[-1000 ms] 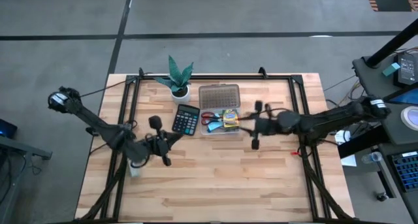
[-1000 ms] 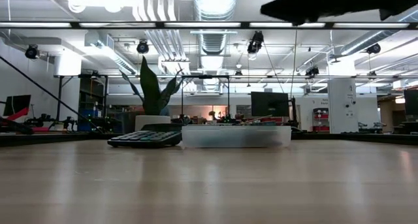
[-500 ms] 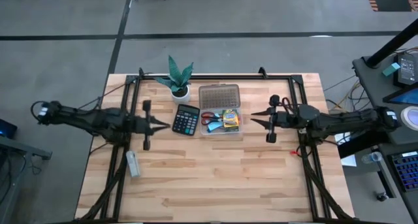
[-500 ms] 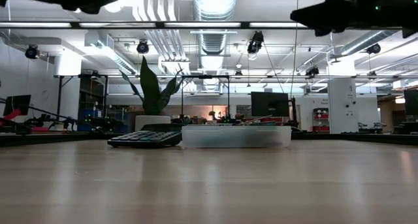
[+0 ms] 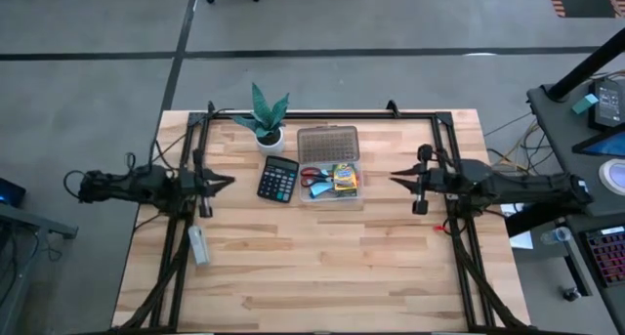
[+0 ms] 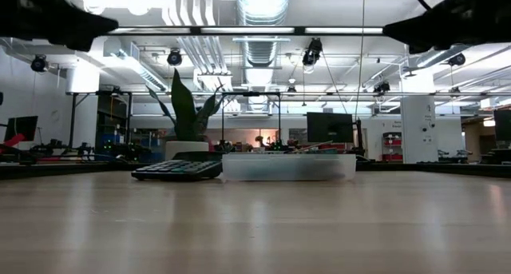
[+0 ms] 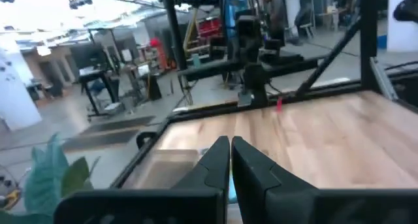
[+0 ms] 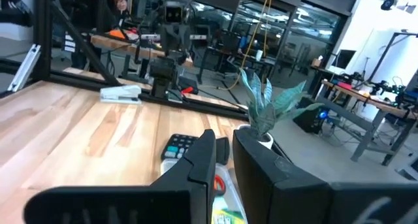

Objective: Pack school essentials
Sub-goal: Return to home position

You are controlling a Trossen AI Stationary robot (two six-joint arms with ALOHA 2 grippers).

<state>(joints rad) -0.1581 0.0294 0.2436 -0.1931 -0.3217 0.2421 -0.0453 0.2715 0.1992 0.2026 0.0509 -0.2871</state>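
Note:
A clear plastic box (image 5: 329, 182) at the table's middle holds red-handled scissors (image 5: 311, 174), a small blue item (image 5: 320, 189) and the yellow-green crayon box (image 5: 344, 179). Its grey lid (image 5: 327, 143) lies just behind it. My left gripper (image 5: 227, 180) hovers shut near the table's left edge, pointing level toward the box, its fingers together in the left wrist view (image 7: 230, 145). My right gripper (image 5: 394, 177) hovers to the right of the box and points at it. A narrow gap shows between its fingers (image 8: 222, 142), and nothing is in it.
A black calculator (image 5: 278, 179) lies left of the box, with a potted plant (image 5: 266, 118) behind it. A white oblong object (image 5: 198, 245) lies near the left edge. Black frame bars (image 5: 195, 140) run along the table's left, far and right sides.
My left gripper has drawn back from the table's near middle toward the left edge and a little farther away, rolling as it went. My right gripper has pulled away from the box toward the right edge. The box and the white object have stayed put.

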